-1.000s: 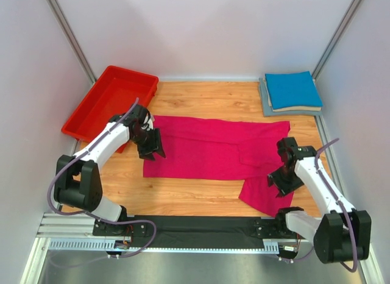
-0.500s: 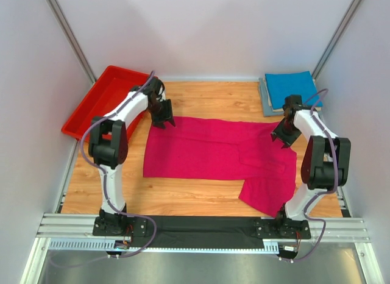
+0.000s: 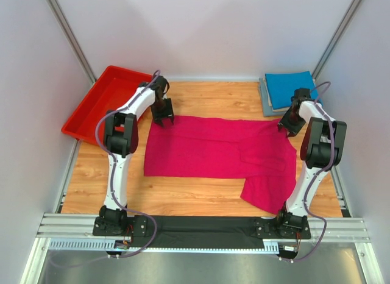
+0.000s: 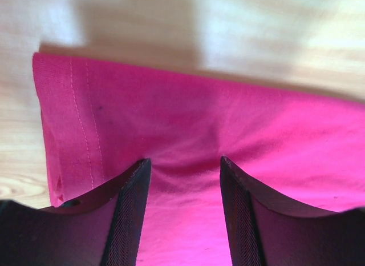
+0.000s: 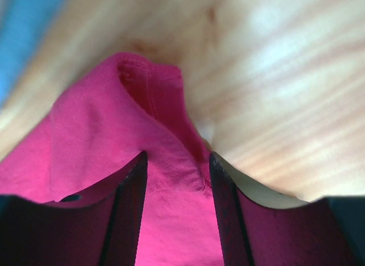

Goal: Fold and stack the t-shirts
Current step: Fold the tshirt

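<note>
The magenta-pink t-shirt (image 3: pixel 213 151) lies spread across the wooden table, one sleeve hanging toward the near right. My left gripper (image 3: pixel 163 117) sits on its far left corner. In the left wrist view its jaws are open (image 4: pixel 182 163), tips pressed into the hemmed cloth (image 4: pixel 171 117), which puckers between them. My right gripper (image 3: pixel 287 125) rests on the far right corner, open (image 5: pixel 177 157), with a ribbed edge of the shirt (image 5: pixel 142 106) between the fingers. A blue t-shirt (image 3: pixel 292 89) lies folded on top of a grey one (image 3: pixel 265 105) at the back right.
A red plastic bin (image 3: pixel 103 104) stands at the back left, close to my left arm. Grey walls close in the table on both sides and at the back. Bare wood (image 3: pixel 183 198) shows in front of the shirt.
Both arms have stretched from the shirt's near side to its far corners. The grippers now press onto the cloth there. The shirt has barely shifted.
</note>
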### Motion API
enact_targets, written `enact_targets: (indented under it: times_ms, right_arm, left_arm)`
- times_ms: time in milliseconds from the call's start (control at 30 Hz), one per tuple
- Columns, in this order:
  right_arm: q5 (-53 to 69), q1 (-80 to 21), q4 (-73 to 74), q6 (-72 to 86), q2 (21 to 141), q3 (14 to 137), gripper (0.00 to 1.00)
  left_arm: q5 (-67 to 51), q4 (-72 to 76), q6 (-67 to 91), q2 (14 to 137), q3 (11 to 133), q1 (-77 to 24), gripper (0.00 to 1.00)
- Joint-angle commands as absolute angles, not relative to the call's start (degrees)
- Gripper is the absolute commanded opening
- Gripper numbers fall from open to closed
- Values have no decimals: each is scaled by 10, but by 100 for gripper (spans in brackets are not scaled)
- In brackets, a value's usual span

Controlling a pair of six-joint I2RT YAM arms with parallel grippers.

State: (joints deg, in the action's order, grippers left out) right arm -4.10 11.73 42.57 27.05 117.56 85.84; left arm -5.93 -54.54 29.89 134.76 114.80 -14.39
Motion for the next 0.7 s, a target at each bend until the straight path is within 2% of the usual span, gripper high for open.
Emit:
enact_targets:
  times_ms: [0, 233, 400, 567, 633, 667]
  right_arm:
    - [-22, 120, 391, 234, 1208, 894, 49]
    - [-14, 120, 379, 210, 1238, 932, 50]
    - [11, 118, 422, 219, 1195, 951, 50]
    - [-42, 118, 651, 353, 1111, 991, 56]
    - [-49, 119, 708, 405, 1062, 939, 56]
    - [-56, 118, 717, 457, 1036, 864, 56]
  left_arm:
    - [-48, -552, 311, 1382, 1195, -139, 59]
    - [-66, -548, 314, 1404, 1234, -127, 61]
    - [-105, -578, 294, 1369, 1253, -120, 61]
    - [-122, -596, 323, 1234, 1194, -120, 65]
    - [-141, -589, 336, 1194, 1122, -120, 65]
    - [-159, -575, 337, 1151, 1093, -124, 65]
